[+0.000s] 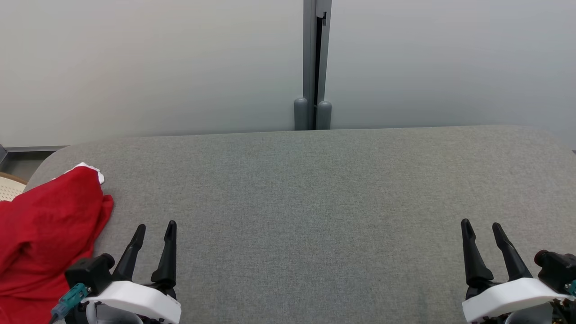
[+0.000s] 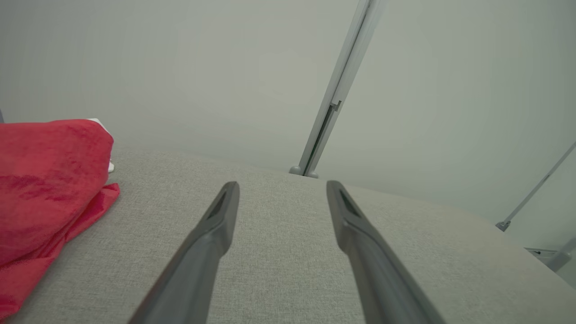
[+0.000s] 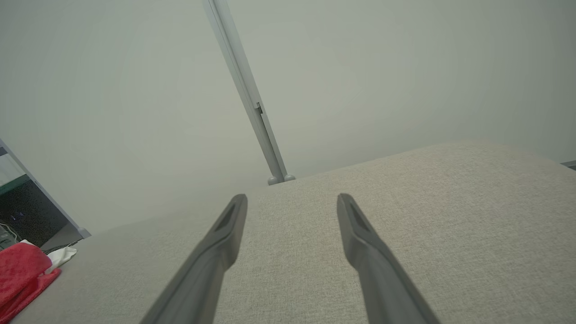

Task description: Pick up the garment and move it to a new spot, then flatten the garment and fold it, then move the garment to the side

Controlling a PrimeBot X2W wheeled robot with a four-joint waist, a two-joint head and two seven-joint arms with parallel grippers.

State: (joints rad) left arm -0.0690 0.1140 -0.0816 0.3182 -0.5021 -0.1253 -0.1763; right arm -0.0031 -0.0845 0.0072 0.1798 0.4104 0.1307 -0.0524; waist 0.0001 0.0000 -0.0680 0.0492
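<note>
Nearest: the left gripper [image 1: 156,226] at the lower left of the head view, two dark fingers pointing away across the surface. Jaws spread wide and holding nothing. A teal connector [image 1: 72,296] shows at its base. At the lower right is the right gripper [image 1: 480,224], fingers likewise parted and gripping nothing. Both wrist views agree: each pair of fingers stands well apart over grey cloth.

Red garment [image 1: 45,225]: bunched in a loose heap at the left end of the surface and running out past the head view's left edge. It lies just left of the left gripper, close beside its base; cannot tell whether they touch. White trim [image 1: 93,169] shows at the heap's far corner. The heap is well apart from the right gripper.

Surface [image 1: 315,202]: grey woven fabric top with rounded far corners, stretching wide between the two grippers.

Behind: pale wall panels [image 1: 135,67] meet at a grey vertical post [image 1: 313,63], with two rounded grey caps [image 1: 300,114] at its foot, just past the far edge. A cream perforated object [image 1: 8,186] sits at the left edge beyond the garment; kind unclear.
</note>
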